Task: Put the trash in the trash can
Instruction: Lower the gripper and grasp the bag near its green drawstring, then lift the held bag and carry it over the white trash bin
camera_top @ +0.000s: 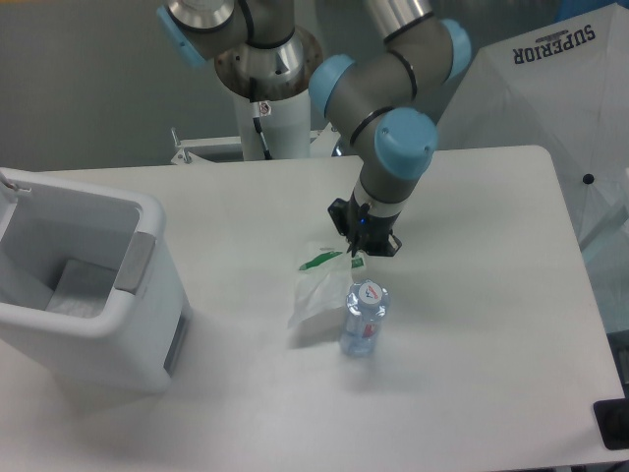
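End effector (360, 246): fingers together, pinched on top edge of the plastic bag (321, 292), near its green strip (317, 261). Wrist points down, above bench (472, 295).
Bag: hangs from the pinch, upper part off the bench; lower corner looks to touch or nearly touch the surface, can't tell which. Just left of the water bottle (364, 318), maybe brushing it.
Bottle: upright on bench, cap up, red-blue label, just below the end effector. Not held.
Trash can (118, 295): at left edge of bench, well apart from bag and bottle. Open top, something pale lying inside at the bottom.
Step (judged): bag pick done, carry to can is next; bottle comes after.
Bag handling: v. light, limp, thin film. Will swing and drape on the move, may cling to fingers at release. Slippery, so a small pinch could let go. Best hold is at the bunched top by the strip, as now.
Bottle handling: light, clear, thin wall looks crushable, tips easily. Grip across body at mid-height, or at neck under cap, w/ gentle squeeze.
Risk: dangling bag could snag the bottle and knock it over; needs height to clear the can's rim.
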Motion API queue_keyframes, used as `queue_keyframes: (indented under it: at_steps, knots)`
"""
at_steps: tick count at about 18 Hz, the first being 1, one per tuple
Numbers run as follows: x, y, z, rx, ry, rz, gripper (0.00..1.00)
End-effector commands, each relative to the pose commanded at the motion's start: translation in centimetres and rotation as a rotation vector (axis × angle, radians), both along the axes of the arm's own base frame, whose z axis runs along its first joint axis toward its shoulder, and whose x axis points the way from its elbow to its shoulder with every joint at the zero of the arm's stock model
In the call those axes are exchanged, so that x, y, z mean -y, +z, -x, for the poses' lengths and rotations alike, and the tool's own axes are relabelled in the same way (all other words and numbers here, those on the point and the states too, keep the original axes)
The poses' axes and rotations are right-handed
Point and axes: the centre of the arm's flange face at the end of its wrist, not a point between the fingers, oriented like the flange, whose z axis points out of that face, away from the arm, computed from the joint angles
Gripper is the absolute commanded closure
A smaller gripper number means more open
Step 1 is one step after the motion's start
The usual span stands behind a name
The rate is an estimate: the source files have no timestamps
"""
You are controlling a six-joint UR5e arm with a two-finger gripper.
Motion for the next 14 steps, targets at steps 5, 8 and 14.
queue_keyframes:
  at_steps: [5, 8, 14]
  knots:
    - [-0.5, 4.4, 0.3, -0.026, 0.006, -0.081, 1.00]
    - [-0.2, 7.9, -0.5, -0.056, 0.009, -0.157, 1.00]
    - [-1.0, 13.8, -1.5, -0.058, 0.009, -0.291, 1.00]
